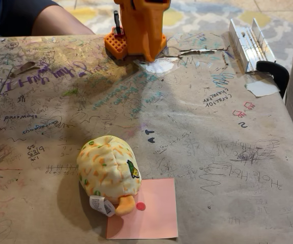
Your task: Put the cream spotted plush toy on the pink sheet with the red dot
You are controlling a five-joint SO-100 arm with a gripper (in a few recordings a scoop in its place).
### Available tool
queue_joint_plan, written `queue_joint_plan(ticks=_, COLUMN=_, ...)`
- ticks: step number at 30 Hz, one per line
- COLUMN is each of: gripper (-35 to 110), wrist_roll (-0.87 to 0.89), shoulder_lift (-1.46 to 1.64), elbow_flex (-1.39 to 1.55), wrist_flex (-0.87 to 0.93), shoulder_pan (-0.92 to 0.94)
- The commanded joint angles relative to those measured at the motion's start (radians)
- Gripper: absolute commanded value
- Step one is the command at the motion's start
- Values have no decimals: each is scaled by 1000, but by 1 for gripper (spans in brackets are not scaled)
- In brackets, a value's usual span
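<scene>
1. Pink sheet with the red dot sits closest to the camera; the cream spotted plush toy only overlaps its upper-left corner, mostly on the scribbled table.
2. So I'd say it's partly placed and needs centering.
3. Orange arm is parked at the far edge; can't tell whether its fingers are open or closed.

- The fixed view stands at the near edge of the table, raised somewhat, and looks down and across it toward twelve o'clock.
- The orange arm base sits far off at twelve o'clock, its top cut by the frame.
- Nearest the lens, at about six o'clock, lie the cream spotted plush toy and the pink sheet with the red dot.
- A person's leg shows at eleven o'clock beyond the far edge.
- At two o'clock is what seems a metal rail; the angle leaves that unsure.
</scene>
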Motion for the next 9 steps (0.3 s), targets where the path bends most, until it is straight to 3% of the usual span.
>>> queue_joint_plan(ticks=1, gripper=0, wrist_roll=12, shoulder_lift=31, elbow_flex=32, wrist_flex=-25, shoulder_pan=3)
queue_joint_plan(ticks=9, gripper=0, wrist_roll=41, shoulder_lift=31, elbow_flex=103, wrist_flex=-29, shoulder_pan=-23)
